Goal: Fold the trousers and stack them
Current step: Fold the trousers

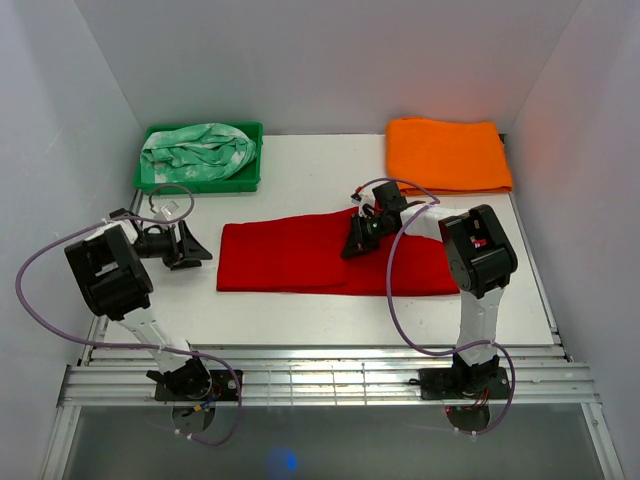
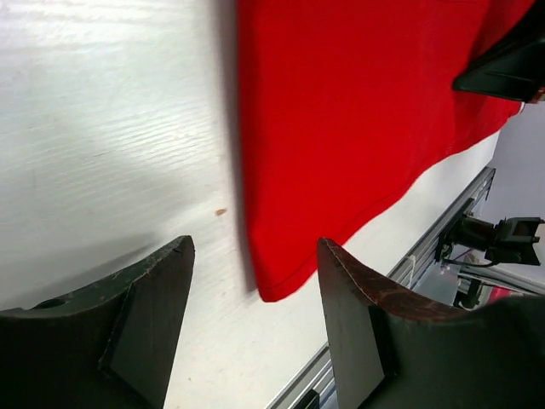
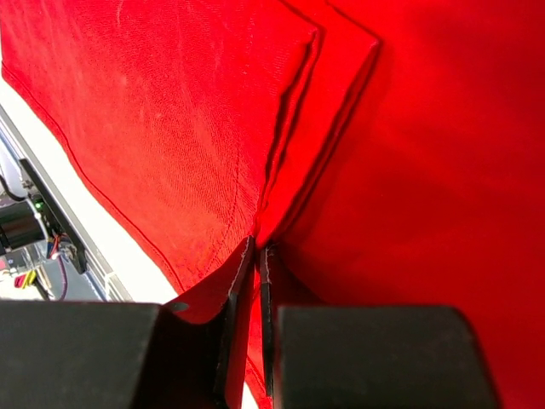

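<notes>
The bright red trousers (image 1: 300, 255) lie folded in a long band across the middle of the white table. My right gripper (image 1: 358, 240) sits on the band's right half, shut on a pinched fold of the red cloth (image 3: 281, 196); the fingers (image 3: 243, 281) meet with cloth between them. My left gripper (image 1: 190, 250) is open and empty, just left of the band's left end. In the left wrist view the trousers' corner (image 2: 281, 285) lies between and beyond its fingers (image 2: 341, 290), not touching them.
A green tray (image 1: 250, 132) holding mint green and white patterned cloth (image 1: 195, 150) stands at the back left. A folded orange cloth (image 1: 447, 153) lies at the back right. A metal rail (image 1: 330, 370) runs along the near table edge.
</notes>
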{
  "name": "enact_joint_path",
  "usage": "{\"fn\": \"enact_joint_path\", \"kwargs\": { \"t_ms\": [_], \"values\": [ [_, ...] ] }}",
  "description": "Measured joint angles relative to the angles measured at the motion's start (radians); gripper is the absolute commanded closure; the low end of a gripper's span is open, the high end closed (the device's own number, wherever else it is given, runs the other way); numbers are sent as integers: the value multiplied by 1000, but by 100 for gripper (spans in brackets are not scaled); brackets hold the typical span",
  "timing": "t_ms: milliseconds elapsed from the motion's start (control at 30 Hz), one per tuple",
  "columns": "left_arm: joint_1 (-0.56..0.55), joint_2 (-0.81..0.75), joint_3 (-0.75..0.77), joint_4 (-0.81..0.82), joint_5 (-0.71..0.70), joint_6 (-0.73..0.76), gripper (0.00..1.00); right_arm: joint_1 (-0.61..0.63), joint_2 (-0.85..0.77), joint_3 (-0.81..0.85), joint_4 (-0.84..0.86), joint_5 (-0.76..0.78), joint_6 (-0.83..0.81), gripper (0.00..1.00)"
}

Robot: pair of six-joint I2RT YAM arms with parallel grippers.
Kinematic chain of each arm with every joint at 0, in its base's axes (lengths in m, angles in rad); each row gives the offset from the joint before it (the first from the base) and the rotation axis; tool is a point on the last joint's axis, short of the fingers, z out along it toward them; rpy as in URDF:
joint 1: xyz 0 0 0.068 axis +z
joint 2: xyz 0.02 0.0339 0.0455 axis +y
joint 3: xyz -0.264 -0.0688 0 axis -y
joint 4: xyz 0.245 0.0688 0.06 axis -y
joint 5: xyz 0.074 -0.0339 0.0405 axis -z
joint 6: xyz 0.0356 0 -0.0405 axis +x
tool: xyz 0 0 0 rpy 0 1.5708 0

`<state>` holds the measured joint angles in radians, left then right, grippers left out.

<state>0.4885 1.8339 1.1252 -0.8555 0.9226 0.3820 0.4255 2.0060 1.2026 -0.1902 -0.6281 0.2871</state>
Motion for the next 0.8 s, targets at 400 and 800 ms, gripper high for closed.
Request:
{"fn": "enact_joint_path", "kwargs": {
  "t_ms": [400, 800],
  "values": [
    [-87, 93, -37, 145, -3, -129, 45, 0, 13, 24, -32, 0, -14, 90],
    [-127, 127, -68, 243, 8, -279, 80, 0, 14, 28, -40, 1, -29, 92]
  ]
}}
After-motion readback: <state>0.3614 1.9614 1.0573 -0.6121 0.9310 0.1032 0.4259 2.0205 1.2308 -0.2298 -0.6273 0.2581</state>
